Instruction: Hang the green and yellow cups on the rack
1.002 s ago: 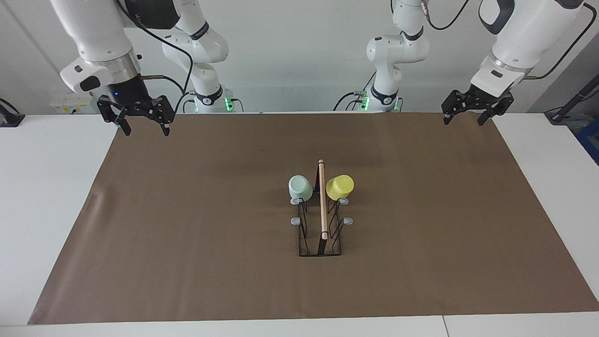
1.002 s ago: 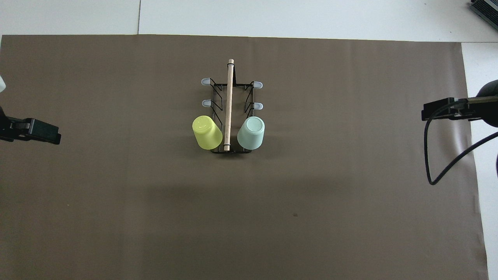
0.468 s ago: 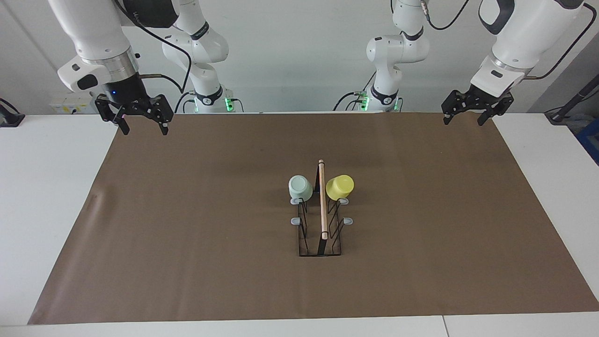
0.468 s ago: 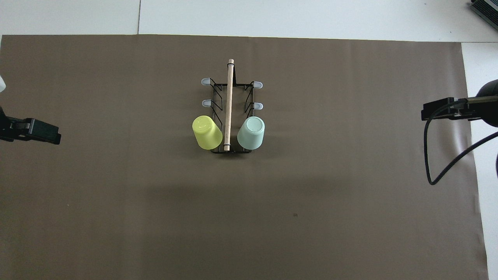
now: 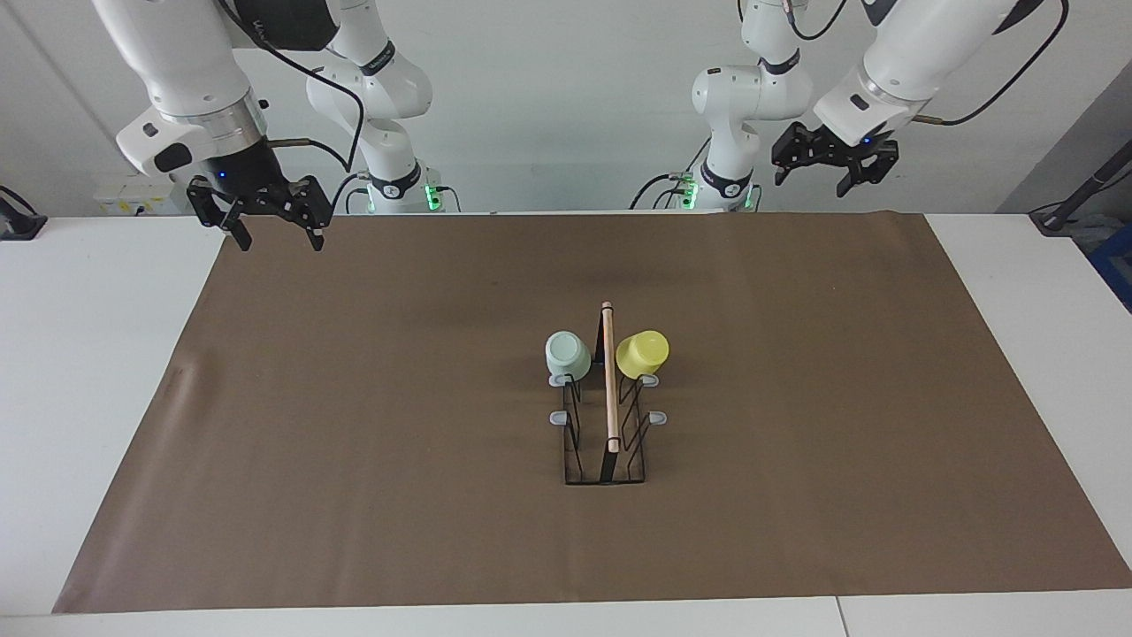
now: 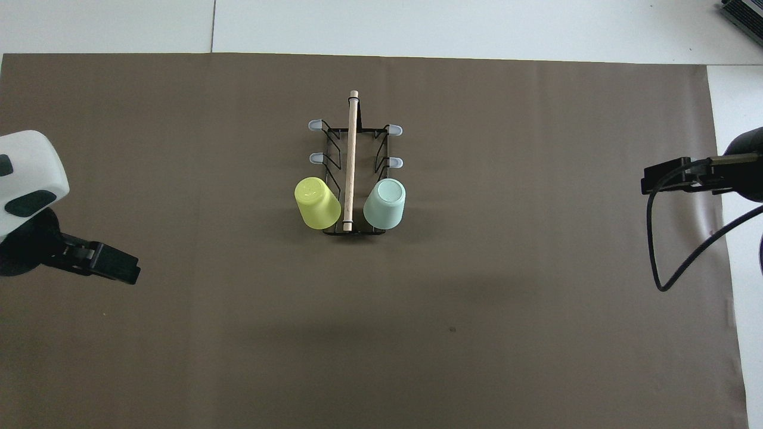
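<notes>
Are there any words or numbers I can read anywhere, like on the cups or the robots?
None can be read.
Right arm's dark upper housing: small white marks, too blurred to read.
Yellow cup: a faint raised pattern on its bottom, no letters.
Green cup: plain.
Rack: no label.

A white table (image 5: 106, 372) carries a large brown paper sheet (image 5: 371, 425) that covers most of its top. On the sheet, near its middle, stands a black wire rack (image 5: 605, 442), its wooden rod running away from the robots.
</notes>
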Motion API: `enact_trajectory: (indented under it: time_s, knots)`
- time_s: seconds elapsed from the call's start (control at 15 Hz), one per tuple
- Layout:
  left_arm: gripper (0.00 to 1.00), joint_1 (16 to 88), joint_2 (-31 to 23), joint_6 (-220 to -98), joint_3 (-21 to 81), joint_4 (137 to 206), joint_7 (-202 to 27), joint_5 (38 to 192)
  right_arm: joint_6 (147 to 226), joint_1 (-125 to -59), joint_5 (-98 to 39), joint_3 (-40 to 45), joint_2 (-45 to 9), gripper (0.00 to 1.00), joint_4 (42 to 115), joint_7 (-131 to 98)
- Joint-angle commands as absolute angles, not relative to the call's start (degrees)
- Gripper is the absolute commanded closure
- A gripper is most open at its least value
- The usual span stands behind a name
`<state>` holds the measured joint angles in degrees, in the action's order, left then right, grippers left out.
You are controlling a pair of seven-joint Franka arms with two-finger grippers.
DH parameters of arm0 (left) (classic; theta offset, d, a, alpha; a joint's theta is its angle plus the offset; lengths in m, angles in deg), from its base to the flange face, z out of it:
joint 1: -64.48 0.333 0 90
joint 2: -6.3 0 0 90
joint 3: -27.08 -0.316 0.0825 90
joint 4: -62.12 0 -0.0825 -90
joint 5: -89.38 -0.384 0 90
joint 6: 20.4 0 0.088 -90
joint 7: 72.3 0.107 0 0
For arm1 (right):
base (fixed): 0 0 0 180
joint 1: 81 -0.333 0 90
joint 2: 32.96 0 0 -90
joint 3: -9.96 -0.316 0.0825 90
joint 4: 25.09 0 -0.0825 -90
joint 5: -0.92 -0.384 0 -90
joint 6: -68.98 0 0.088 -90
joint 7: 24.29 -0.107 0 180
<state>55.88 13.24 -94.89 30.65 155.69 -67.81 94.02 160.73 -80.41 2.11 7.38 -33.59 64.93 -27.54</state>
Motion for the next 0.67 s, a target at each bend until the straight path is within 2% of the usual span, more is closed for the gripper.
enact_trajectory:
  time_s: [0.0,0.27,0.4,0.6]
  knots:
    - [0.00,56.4,14.2,-94.6,30.0,157.2,-67.2,94.2,159.2,-80.6,1.4,7.7,-33.0,0.00,63.5,-28.5]
    - [0.00,56.7,13.9,-96.4,29.5,157.0,-67.3,93.9,159.4,-80.6,1.3,7.8,-33.0,0.00,63.6,-28.5]
    - [0.00,58.3,13.6,-105.7,29.5,157.5,-67.8,88.8,159.5,-80.6,1.4,7.7,-33.0,0.00,63.5,-28.4]
    - [0.00,62.1,14.3,-111.7,29.4,160.9,-66.9,88.4,159.6,-80.6,1.4,7.7,-33.0,0.00,63.5,-28.5]
